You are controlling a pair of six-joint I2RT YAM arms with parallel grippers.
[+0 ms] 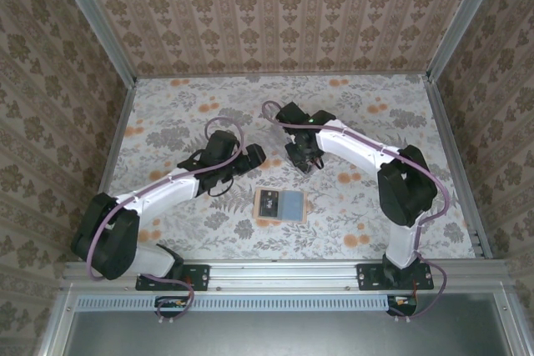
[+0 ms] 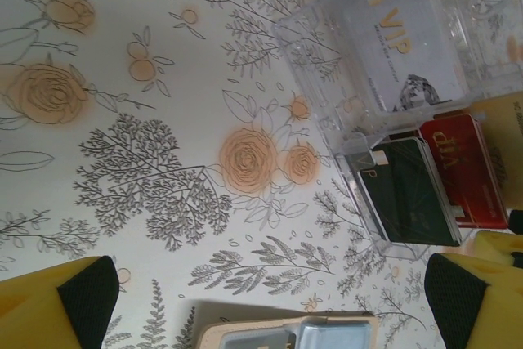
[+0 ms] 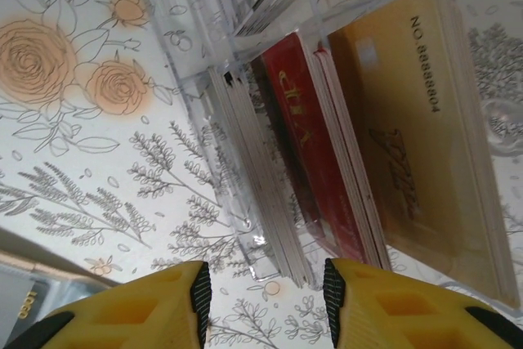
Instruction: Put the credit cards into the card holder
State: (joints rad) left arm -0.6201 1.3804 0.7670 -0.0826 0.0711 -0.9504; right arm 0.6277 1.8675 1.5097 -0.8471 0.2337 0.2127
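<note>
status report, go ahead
Left gripper fingers wide open, empty. Right gripper fingers narrowly apart, just short of red plastic credit cards in clear plastic tray. Flat tan leather card holder unobstructed.

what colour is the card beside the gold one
The card is red; best in right wrist view.

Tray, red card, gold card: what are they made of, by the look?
Tray: clear hard plastic, glossy; the floral pattern shows through its walls. Red card: likely plastic, glossy, with gold lettering. Gold card: likely plastic, satin sheen, printed number.
</note>
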